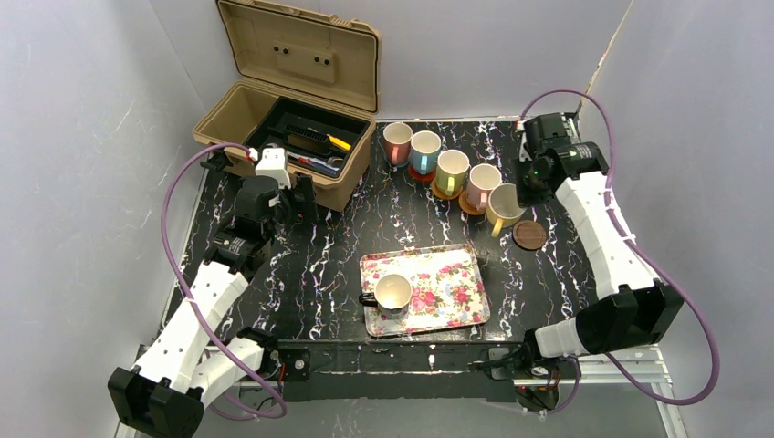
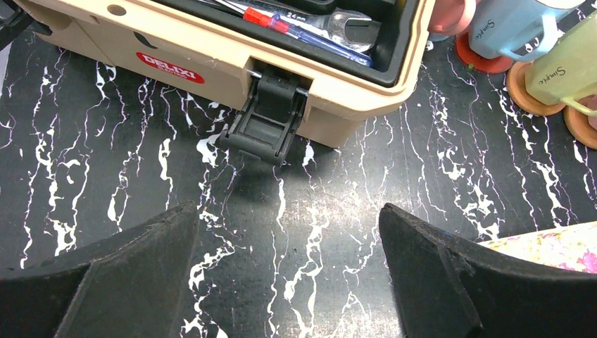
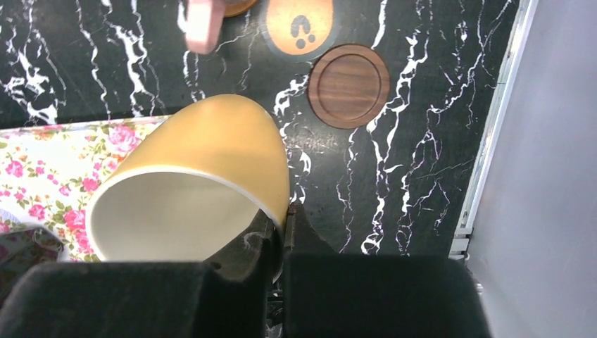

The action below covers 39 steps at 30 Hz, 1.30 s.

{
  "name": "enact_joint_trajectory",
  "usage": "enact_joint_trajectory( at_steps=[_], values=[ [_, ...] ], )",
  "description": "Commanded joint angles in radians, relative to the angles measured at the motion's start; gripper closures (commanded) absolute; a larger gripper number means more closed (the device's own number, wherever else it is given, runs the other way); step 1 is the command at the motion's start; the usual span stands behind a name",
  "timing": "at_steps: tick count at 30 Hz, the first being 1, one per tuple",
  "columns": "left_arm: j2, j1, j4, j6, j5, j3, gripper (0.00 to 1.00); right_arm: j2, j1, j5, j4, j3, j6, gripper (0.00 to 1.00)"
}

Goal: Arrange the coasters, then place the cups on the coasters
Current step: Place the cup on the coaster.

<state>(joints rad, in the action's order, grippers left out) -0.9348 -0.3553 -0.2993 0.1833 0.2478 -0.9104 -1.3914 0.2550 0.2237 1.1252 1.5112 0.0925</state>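
The yellow mug (image 3: 211, 141) hangs tilted above the counter (image 3: 394, 183), with the right claw (image 3: 278, 236) clenched on its rim. The mug is close to the dark brown coaster (image 3: 349, 86), on the side toward the floral tray (image 3: 42, 162). An empty orange paw-print coaster (image 3: 299, 27) lies just beside the brown one, next to a pink-handled mug (image 3: 204, 24). A good placement probably means levelling the mug and centring its base over one bare disc. It should then go straight down, with release only once the base sits flat and the handle is turned clear of the pink-handled neighbour. The left claw (image 2: 288, 232), well apart from the brown coaster and facing the tan toolbox (image 2: 211, 63), is spread wide and holds nothing.
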Motion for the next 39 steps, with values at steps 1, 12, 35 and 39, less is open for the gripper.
enact_joint_trajectory(
  at_steps=[1, 12, 35, 39],
  values=[
    [-0.005, 0.002, -0.007, -0.003, 0.014, 0.004, 0.02, -0.007, -0.118, -0.102, -0.104, 0.03, -0.08, 0.99],
    [0.002, 0.002, -0.004, 0.008, -0.018, 0.005, 0.02, -0.094, -0.297, -0.15, -0.217, -0.051, -0.126, 0.99],
    [-0.018, 0.003, -0.001, 0.014, -0.033, 0.001, 0.02, -0.381, -0.355, -0.289, -0.298, 0.047, -0.353, 0.99],
    [-0.022, 0.002, -0.001, 0.014, -0.032, -0.001, 0.02, -0.418, -0.355, -0.291, -0.294, 0.07, -0.371, 0.99]
  ],
)
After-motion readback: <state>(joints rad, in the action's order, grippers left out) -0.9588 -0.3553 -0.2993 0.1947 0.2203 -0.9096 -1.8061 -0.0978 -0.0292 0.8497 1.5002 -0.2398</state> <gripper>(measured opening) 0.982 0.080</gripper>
